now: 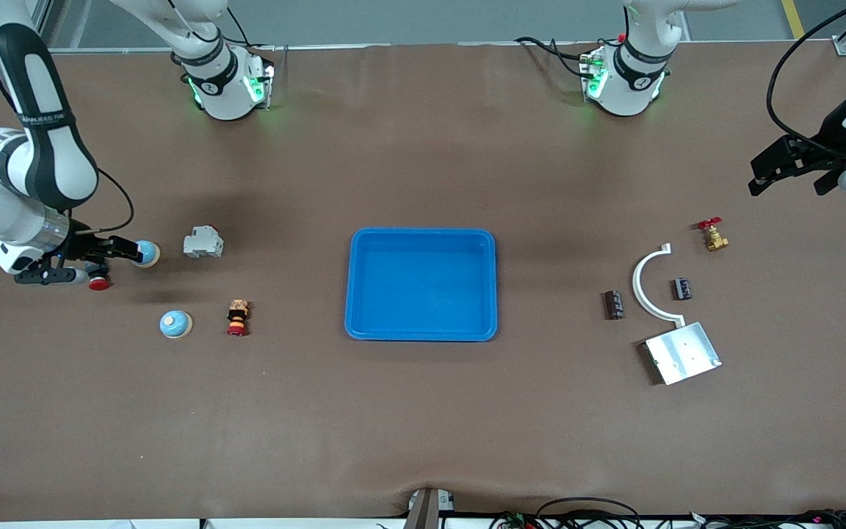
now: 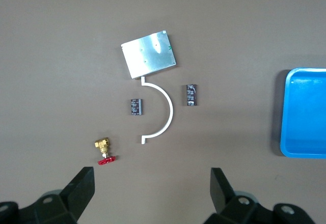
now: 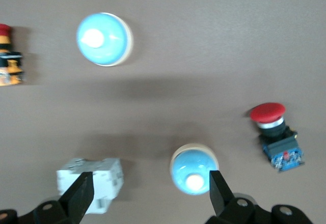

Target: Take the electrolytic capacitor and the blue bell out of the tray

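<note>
While both arms hang above the brown table (image 1: 423,411), nothing is held by either. The left gripper (image 1: 790,170) is over bare table at the left arm's end, its fingers spread wide, as the left wrist view confirms. The right gripper (image 1: 89,261) is low over the right arm's end, fingers likewise spread and empty.

A blue tray (image 1: 353,294) sits at the table's middle with nothing in it.

At the left arm's end lie two capacitors, both dark cylinders on their sides. One capacitor (image 1: 615,304) lies on the tray's side of a white curved bracket (image 1: 640,283); the second capacitor (image 1: 681,288) lies within the bracket's curve. A silver metal plate (image 1: 682,353) lies nearer the front camera, just beside the bracket's end. A brass valve with a red handle (image 1: 713,235) lies farther from the camera than the bracket.

At the right arm's end there are two blue bells. One bell (image 1: 147,253) sits directly by the right gripper's fingertips; contact cannot be determined. The other bell (image 1: 175,324) sits nearer the front camera. A red push button (image 1: 99,282) lies partly under the gripper. A white breaker block (image 1: 203,242) lies beside the first bell, toward the tray. A red-and-orange switch (image 1: 237,317) lies beside the second bell.
</note>
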Controlling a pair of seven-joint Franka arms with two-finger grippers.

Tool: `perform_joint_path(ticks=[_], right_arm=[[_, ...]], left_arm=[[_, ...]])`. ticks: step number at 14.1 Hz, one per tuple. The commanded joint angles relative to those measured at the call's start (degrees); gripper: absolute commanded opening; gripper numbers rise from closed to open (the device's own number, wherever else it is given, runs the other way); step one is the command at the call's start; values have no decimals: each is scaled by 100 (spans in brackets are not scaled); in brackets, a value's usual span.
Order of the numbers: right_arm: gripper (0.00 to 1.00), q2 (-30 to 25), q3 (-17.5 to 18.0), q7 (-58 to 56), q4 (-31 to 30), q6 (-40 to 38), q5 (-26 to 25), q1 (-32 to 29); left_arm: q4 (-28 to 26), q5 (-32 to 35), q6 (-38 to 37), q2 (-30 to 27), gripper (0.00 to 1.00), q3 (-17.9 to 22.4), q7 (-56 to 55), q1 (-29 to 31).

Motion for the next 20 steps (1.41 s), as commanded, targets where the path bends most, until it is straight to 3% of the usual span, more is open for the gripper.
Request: perform_joint_path(ticks=[1,4,7,16,20], right_arm=[[100,-172,-18,508,306,-545,-176,184],[100,-180,-18,509,797,-1002,-219,193],[100,-198,-18,526,1465,-1476,-676,351],[100,-216,0,1087,2977,-3216,-642,658],[100,-242,0,1186,3531,-3385,-615,808]], left_arm=[[-545,82,287,-466,100,-21,106,27],[-501,82,279,-449,100,-21,106,27],[-466,73,244,-422,100,-21,97,27],[-264,82,182,-369,100,-21,88,18],[-273,82,182,-369,100,-21,80,18]])
